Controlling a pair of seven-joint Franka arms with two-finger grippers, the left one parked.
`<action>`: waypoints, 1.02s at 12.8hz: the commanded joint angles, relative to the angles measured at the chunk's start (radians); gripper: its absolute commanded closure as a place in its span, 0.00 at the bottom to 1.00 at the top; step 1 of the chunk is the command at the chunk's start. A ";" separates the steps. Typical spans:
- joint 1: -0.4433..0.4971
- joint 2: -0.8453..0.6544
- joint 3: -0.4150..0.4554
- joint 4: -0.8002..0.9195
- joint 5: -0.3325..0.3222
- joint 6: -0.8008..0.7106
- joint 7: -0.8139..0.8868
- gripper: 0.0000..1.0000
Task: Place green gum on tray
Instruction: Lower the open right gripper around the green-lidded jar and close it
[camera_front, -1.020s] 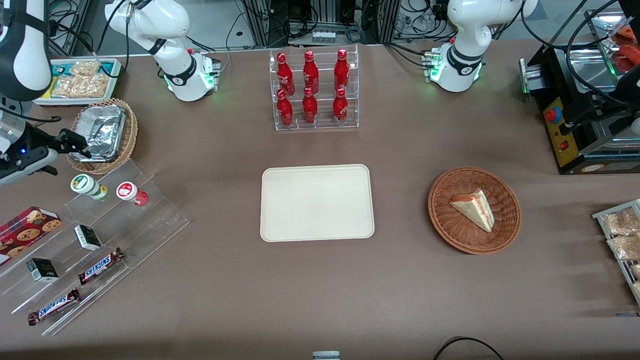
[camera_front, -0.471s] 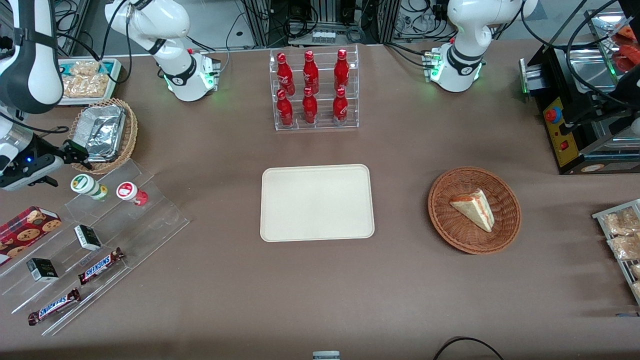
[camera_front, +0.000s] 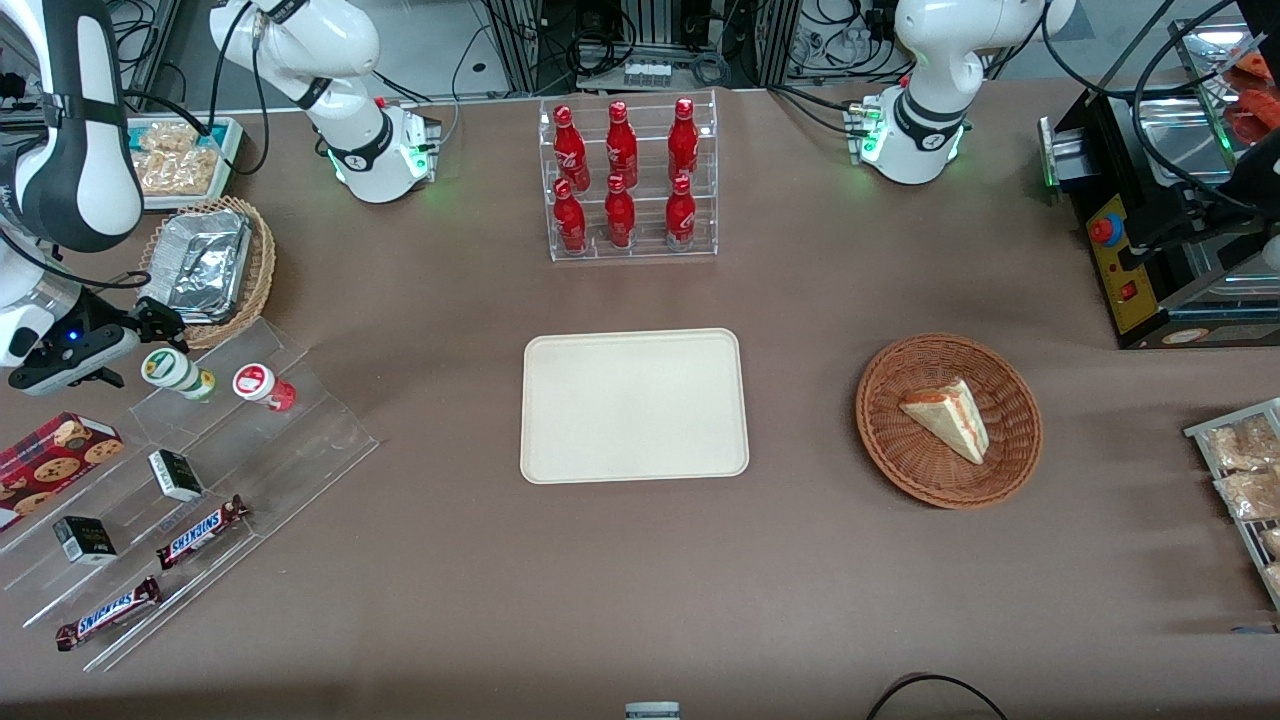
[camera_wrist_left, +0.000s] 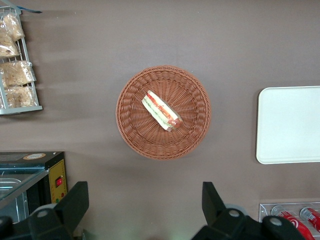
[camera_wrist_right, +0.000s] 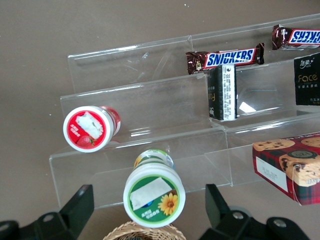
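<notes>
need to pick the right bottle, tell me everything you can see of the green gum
The green gum is a small cylindrical bottle, plastic by its look, with a green-and-white label and a round white-rimmed lid bearing a green face, a white patch and a yellow flower. It rests on the top step of the clear acrylic stand, beside the red gum. The gripper hovers over it, jaws open on either side, not touching.

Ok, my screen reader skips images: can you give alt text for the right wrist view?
The open hand hovers over the green gum on a clear stepped display rack. A red gum bottle sits beside it, with Snickers bars and a cookie box nearby.
</notes>
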 joint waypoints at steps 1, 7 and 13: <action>-0.006 0.017 0.000 -0.011 -0.018 0.037 -0.010 0.01; -0.009 0.048 -0.007 -0.022 -0.013 0.065 -0.032 0.01; -0.024 0.054 -0.007 -0.042 -0.013 0.084 -0.041 0.02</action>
